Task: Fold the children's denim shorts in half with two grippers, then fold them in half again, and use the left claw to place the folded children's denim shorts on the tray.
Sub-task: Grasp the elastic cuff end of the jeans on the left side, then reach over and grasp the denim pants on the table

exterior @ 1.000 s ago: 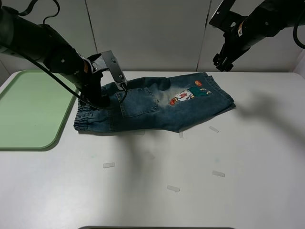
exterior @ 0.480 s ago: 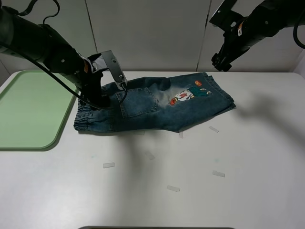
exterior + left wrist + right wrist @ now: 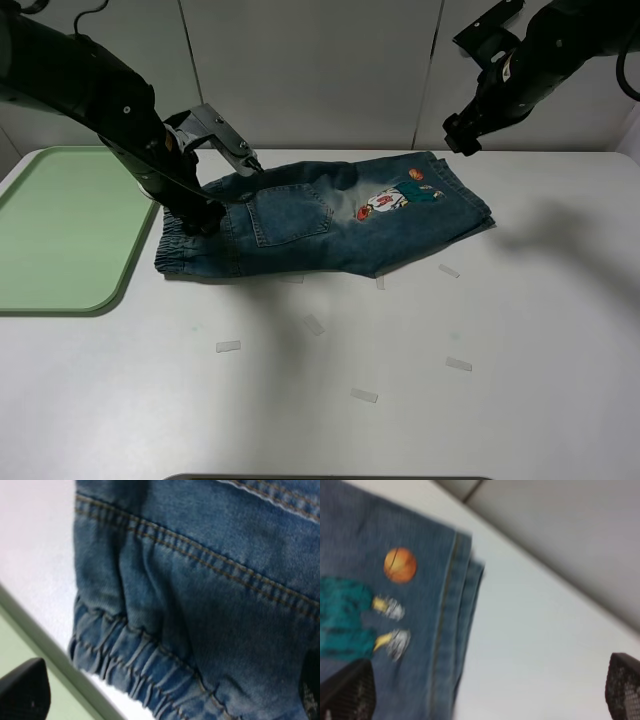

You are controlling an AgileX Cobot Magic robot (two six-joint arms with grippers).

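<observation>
The children's denim shorts [image 3: 330, 220] lie folded on the white table, pocket and cartoon patch [image 3: 398, 197] facing up, gathered waistband toward the tray [image 3: 60, 230]. My left claw [image 3: 200, 217] hangs low over the waistband end, jaws open, nothing between them. The left wrist view shows the elastic waistband [image 3: 145, 675] close below the open left gripper [image 3: 167, 687], with the tray's rim [image 3: 50, 650] beside it. My right gripper [image 3: 460, 135] is raised above the far right leg end, open and empty. In the right wrist view, the right gripper [image 3: 485, 687] hovers over the hem [image 3: 450, 615] and patch.
Several small tape strips lie on the table in front of the shorts, such as one strip [image 3: 228, 347] and another strip [image 3: 363, 395]. A pale wall stands behind the table. The tray sits at the table's left edge.
The left arm has swung and turned, its wrist plate shifting left and up over the waistband. The right arm has dipped slightly. The shorts lie as before.
</observation>
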